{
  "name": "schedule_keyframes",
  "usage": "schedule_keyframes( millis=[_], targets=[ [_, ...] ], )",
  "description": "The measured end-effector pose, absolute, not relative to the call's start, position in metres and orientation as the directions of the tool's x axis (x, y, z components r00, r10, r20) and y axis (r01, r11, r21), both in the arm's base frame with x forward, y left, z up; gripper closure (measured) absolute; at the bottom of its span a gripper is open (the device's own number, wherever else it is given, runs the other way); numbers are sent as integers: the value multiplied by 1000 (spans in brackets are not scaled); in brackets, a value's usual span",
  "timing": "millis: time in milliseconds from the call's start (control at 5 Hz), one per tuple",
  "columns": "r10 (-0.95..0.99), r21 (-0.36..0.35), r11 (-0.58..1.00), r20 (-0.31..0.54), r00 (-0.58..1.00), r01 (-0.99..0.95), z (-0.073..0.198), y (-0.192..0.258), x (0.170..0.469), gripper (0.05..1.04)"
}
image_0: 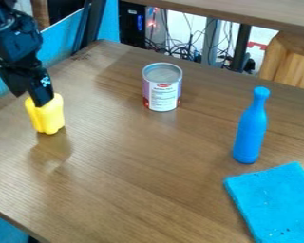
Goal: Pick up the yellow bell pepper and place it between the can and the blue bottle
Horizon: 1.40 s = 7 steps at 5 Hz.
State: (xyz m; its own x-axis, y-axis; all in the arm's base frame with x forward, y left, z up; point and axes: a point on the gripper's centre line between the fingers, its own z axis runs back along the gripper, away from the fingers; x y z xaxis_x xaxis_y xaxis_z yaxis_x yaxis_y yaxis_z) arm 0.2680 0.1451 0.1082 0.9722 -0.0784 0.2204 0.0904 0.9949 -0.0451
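At the upper left, the black gripper [36, 100] hangs down over the table, shut on a yellow bell-pepper-shaped object [48, 117]. One finger lies across the front of the object's top, and its lower part hangs below the gripper. Whether its bottom touches the table cannot be told. A can [162, 90] with a grey top and a white and purple label stands upright to the right of the gripper. Farther right is an upright blue bottle [250, 130]. A blue cloth [275, 201] lies flat at the lower right, just below the bottle.
The brown wooden table [135, 175] has its left front edge at the lower left. Behind it are cables [193, 45], a black computer case [132, 23], a wooden stool [291, 59] and another tabletop [243, 10]. Blue panels border the left side.
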Motion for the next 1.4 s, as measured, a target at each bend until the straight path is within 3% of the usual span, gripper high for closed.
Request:
schedule_keyframes(
  millis=[400,800,1000,1400],
  targets=[
    [-49,-74,995,276,960,72,105,139,275,617],
    [-32,-90,994,291,956,61,105,137,276,926],
    [-14,-161,985,272,962,59,107,127,273,992],
    [-24,-254,961,314,949,108,150,93,276,995]
  ],
)
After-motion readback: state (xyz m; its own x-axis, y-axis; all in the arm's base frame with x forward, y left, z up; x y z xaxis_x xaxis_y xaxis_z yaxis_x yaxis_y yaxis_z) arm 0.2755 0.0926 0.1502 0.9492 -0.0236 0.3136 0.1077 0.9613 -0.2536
